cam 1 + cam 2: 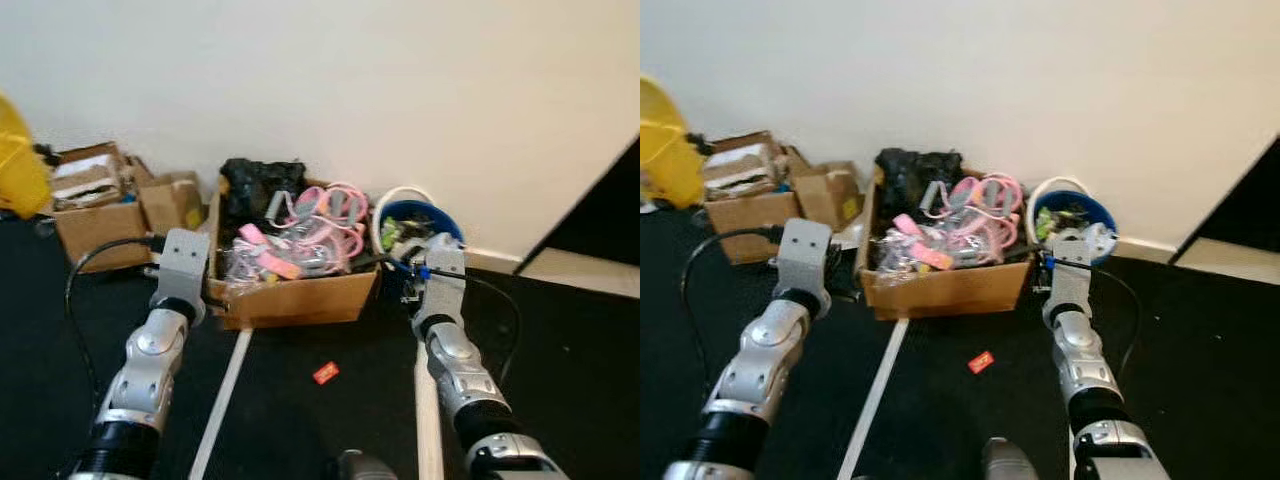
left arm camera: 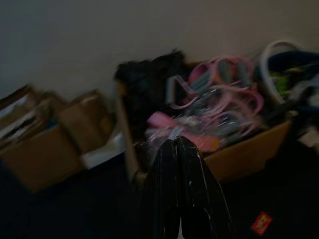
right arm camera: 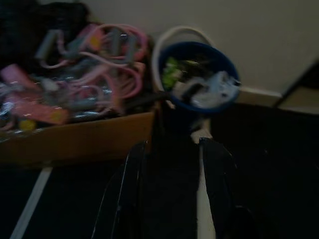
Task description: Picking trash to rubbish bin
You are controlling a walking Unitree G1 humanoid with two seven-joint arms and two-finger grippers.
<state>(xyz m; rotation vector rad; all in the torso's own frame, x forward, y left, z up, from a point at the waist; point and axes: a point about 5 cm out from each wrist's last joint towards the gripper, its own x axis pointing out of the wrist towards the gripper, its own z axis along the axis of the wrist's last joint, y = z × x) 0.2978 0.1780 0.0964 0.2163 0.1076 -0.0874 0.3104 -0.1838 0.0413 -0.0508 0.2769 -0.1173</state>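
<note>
A red scrap (image 1: 325,373) lies on the dark floor (image 1: 320,420) between both arms. Left gripper (image 2: 177,149) clenched, right gripper (image 3: 172,149) spread. Beyond: cardboard box (image 1: 300,298) of pink tubing, then blue bin (image 1: 420,222) holding trash, far right.

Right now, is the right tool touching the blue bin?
Apart. The right wrist view shows the open right tool short of the blue bin, with dark floor between them.

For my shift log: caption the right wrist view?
Open right gripper faces the blue rubbish bin beside a cardboard box.
</note>
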